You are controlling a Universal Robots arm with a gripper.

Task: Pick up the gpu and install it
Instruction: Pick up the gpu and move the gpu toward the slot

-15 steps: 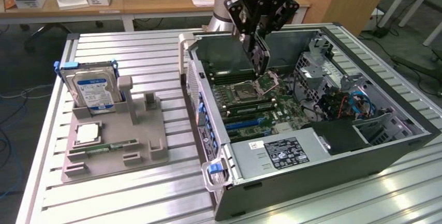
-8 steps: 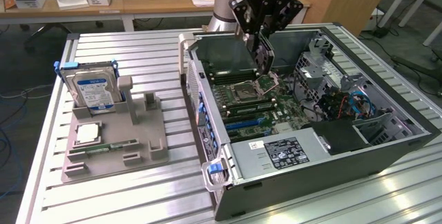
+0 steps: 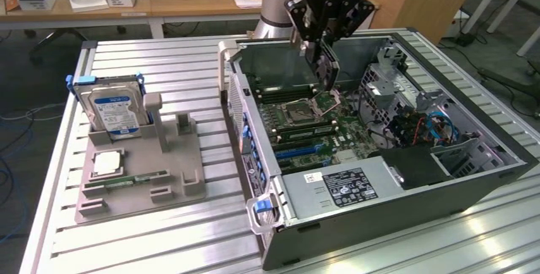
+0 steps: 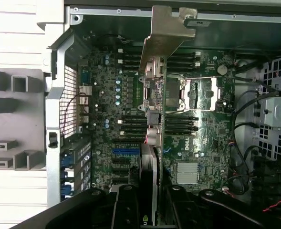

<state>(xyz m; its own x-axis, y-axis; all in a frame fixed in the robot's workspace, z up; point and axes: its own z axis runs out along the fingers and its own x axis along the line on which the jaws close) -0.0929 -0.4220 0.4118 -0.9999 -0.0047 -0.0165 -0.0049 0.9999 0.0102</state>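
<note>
Plainly, the gripper (image 3: 324,51) hangs over the open computer case (image 3: 380,220) with its fingers (image 4: 126,207) drawn partway together and clamped on either face of the graphics card (image 3: 328,83), so the card is firmly pinched between them. The card hangs on edge high over the open case, long side running roughly level, and its lower edge is still well above the board and the processor socket (image 3: 297,108). In the wrist view the card (image 4: 153,102) is seen edge-on, running from the gripper (image 4: 150,212) out across the board, with its bent silver bracket (image 4: 168,36) at the far end near the case's wall (image 4: 59,100). Outside the case, on the exterior view's left, a grey holder (image 3: 173,160) rests on the slatted table (image 3: 169,59). In that holder a blue-labelled hard drive (image 3: 114,111) stands upright, and a narrow green memory stick (image 3: 135,178) stands on its long edge, both well apart from the case.
</note>
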